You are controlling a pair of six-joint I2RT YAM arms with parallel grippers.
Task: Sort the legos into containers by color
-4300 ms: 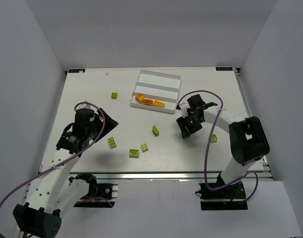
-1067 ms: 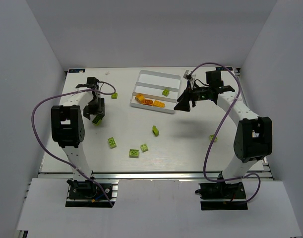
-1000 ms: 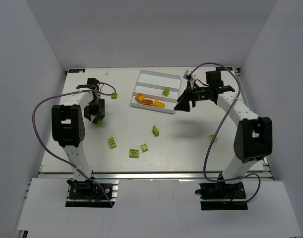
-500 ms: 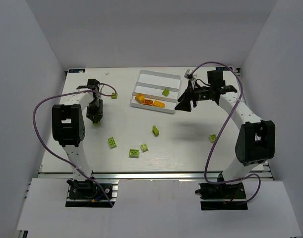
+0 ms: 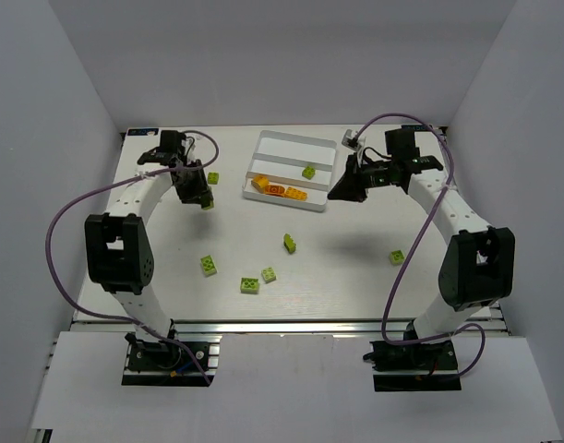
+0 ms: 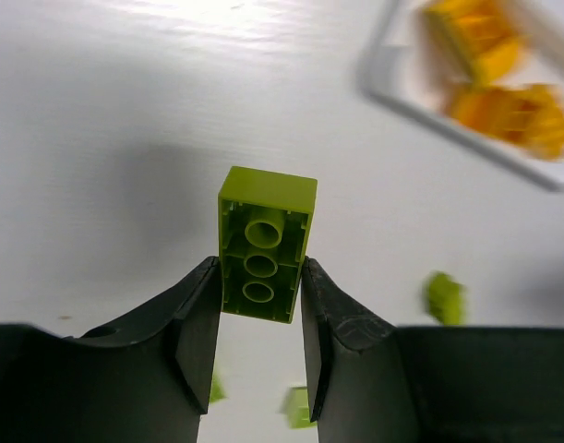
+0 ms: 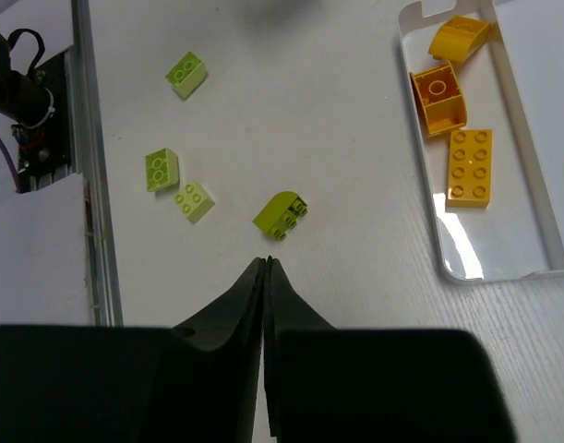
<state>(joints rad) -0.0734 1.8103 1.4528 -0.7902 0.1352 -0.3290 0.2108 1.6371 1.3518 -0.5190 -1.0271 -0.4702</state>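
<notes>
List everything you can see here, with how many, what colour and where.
Tray: one, white, three slots, far middle of the table.
Orange legos: three, orange, tray's near slot.
Green lego in tray: one, lime, middle slot.
Loose green legos: six, lime, scattered on the table outside the tray.
Held green lego: one, lime, between the left pincer's fingers.
Table: one, white.
Left pincer: black, shut on the held green lego, left of the tray.
Right pincer: black, shut, empty, right of the tray.
</notes>
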